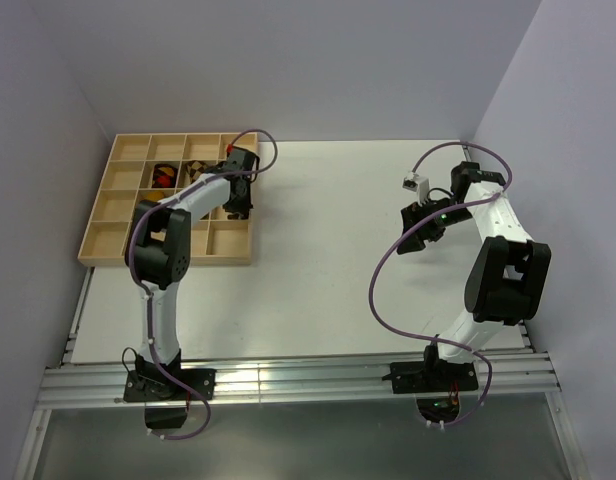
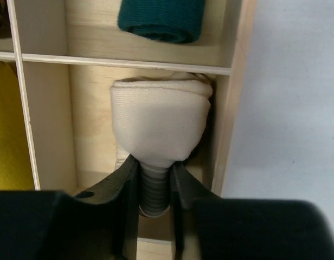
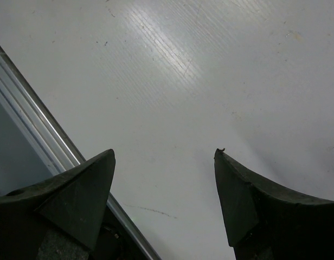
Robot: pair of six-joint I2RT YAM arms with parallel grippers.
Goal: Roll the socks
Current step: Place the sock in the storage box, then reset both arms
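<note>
Watching from the side, I am worrying mostly about the moment of letting go. The left gripper [image 2: 155, 172] is pinching the grey ribbed end of the cream sock [image 2: 159, 124]. Its jaws are standing only a little apart, with the fabric filling the gap between them.

The rolled sock is lying inside a compartment of the wooden tray [image 2: 232, 108], in the column along the tray's table-side wall. It is just next to the compartment that is holding the teal bundle [image 2: 159, 19].

If the arm is lifting away while the ribbed end is catching on a finger, I think the roll may be pulled open or dragged out of the tray. The roll is also pressing against the tray's wall, so a sideways move could be tipping it out of shape. The fingers are standing low between the tray's walls, so a careless withdrawal could be knocking the tray itself.

The left arm is reaching forward over the tray, with its wrist bending down so that the fingers are pointing into the compartment. The right arm is folding up well away from the tray, over the bare table [image 3: 183, 65]. The right gripper [image 3: 164, 157] is hanging with its jaws spread wide and nothing between them.
</note>
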